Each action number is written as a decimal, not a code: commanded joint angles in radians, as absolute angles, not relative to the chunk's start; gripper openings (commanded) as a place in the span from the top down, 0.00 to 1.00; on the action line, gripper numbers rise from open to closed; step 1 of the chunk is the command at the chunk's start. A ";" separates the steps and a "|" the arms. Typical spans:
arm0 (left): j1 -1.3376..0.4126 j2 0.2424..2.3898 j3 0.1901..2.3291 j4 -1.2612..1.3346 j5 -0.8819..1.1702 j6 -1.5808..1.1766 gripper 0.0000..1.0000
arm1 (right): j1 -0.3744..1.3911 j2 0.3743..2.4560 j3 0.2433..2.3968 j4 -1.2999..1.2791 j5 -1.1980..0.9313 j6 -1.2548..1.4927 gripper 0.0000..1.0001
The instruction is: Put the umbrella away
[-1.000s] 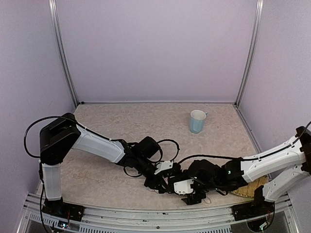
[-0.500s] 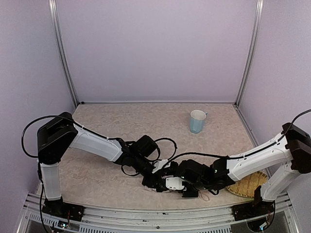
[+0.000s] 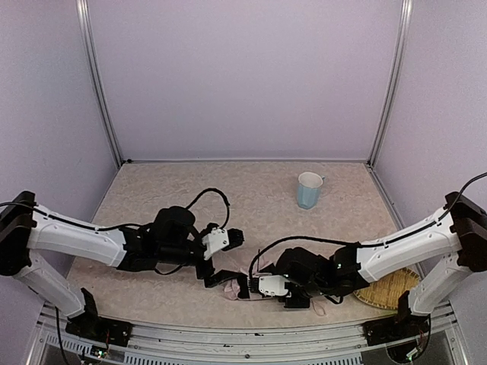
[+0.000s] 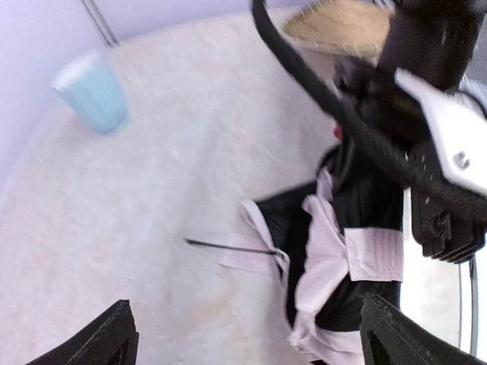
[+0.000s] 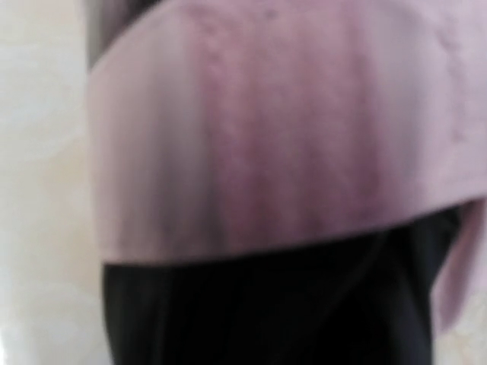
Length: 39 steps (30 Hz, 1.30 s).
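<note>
The umbrella point(image 3: 230, 290) lies folded on the table near the front edge, a loose bundle of pale pink fabric and black lining point(image 4: 335, 266). One thin black rib point(image 4: 228, 245) sticks out toward the back. My right gripper point(image 3: 255, 287) reaches in from the right and is shut on the bundle. In the right wrist view the umbrella's fabric point(image 5: 266, 152) fills the picture and hides the fingers. My left gripper point(image 3: 224, 258) hangs open just left of the umbrella, touching nothing, and its fingertips point(image 4: 106, 342) show wide apart.
A light-blue cup point(image 3: 309, 190) stands at the back right of the table. A woven bamboo tray point(image 3: 388, 289) lies at the front right, under the right arm. The right arm's black cable point(image 4: 335, 99) runs above the umbrella.
The left gripper let go of the umbrella, opened wide and pulled back to the left. The right gripper closed on the bundle.
</note>
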State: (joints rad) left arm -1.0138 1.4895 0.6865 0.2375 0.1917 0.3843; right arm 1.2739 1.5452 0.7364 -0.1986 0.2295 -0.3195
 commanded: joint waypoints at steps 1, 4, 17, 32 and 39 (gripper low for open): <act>-1.017 1.228 0.555 0.579 0.086 0.395 0.01 | 1.233 1.439 0.732 -0.213 0.159 -0.291 1.00; -1.017 1.123 0.518 0.677 0.137 0.349 0.01 | 1.181 1.348 0.765 -0.208 0.080 -0.292 1.00; -1.015 0.946 0.383 0.872 0.250 0.126 0.08 | 0.940 1.173 1.040 -0.317 -0.323 -0.356 1.00; -1.115 1.371 0.379 1.353 0.231 0.191 0.35 | 0.937 1.339 1.417 -0.511 -0.407 -0.380 1.00; -1.117 1.520 0.475 1.426 0.283 0.179 0.44 | 0.937 1.351 1.429 -0.491 -0.412 -0.379 1.00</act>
